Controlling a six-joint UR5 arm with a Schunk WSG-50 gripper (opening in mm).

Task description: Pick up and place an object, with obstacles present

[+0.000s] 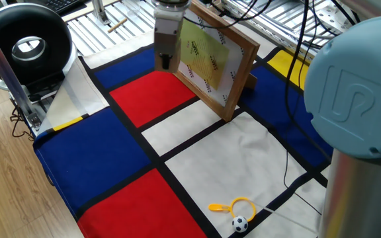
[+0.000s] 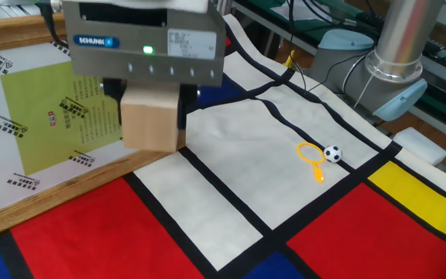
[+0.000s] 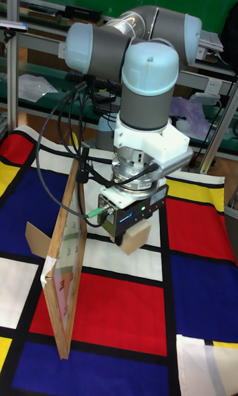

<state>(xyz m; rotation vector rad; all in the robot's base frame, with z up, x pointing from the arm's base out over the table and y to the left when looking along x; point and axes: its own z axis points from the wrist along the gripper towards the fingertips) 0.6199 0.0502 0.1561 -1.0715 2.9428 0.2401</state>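
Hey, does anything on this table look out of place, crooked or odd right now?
Mostly the picture frame: it stands on edge on the cloth, propped at a lean. The gripper holds the wooden cube in the air beside it.

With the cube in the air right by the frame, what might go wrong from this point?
1. The gripper carries the cube close in front of the standing frame; drifting toward it could knock the frame over.
2. The cube hangs well above the cloth, held only at its upper part; a slip would likely drop it, and it could tumble.
3. The cable loops near the frame's top edge and might snag it.
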